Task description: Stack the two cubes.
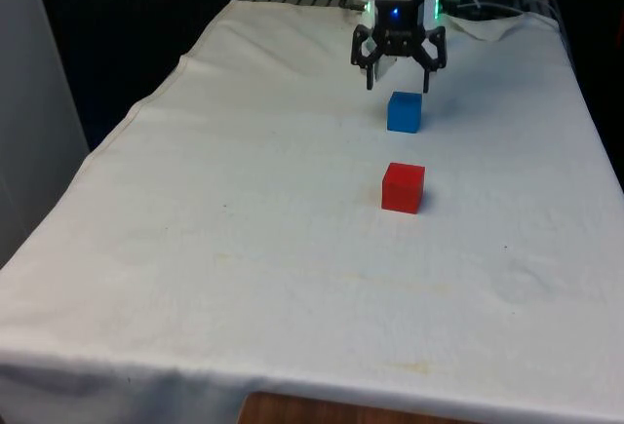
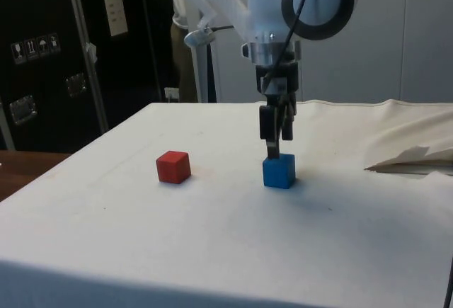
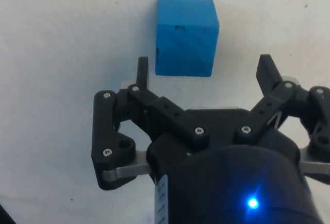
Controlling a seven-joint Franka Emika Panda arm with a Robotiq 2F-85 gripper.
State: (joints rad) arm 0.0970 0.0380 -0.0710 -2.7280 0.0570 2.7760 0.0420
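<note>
In the front view, two cubes sit on the bench [image 1: 195,249] under its white cloth: one blue cube [image 1: 405,112] farther back and one red cube [image 1: 403,188] nearer the camera, the two apart from each other and roughly in line. The single hand [image 1: 399,81] hangs just behind and above the blue cube, its two fingers spread, gripping nothing. In the side view, the hand [image 2: 275,141] points straight down with its fingertips close above the blue cube [image 2: 279,171], at the cube's edge; whether they touch it cannot be told here. The red cube [image 2: 173,167] rests well apart from the blue one, alone on the cloth. Dark cabinets [image 2: 42,60] stand behind, carrying a pale label and a few small symbol stickers whose writing is too small to read. In the wrist view, the hand [image 3: 206,72] has its fingers [image 3: 142,72] spread wide, and the blue cube [image 3: 185,36] lies on the cloth just beyond the fingertips, not between them. No brand or lettering shows on either cube.
</note>
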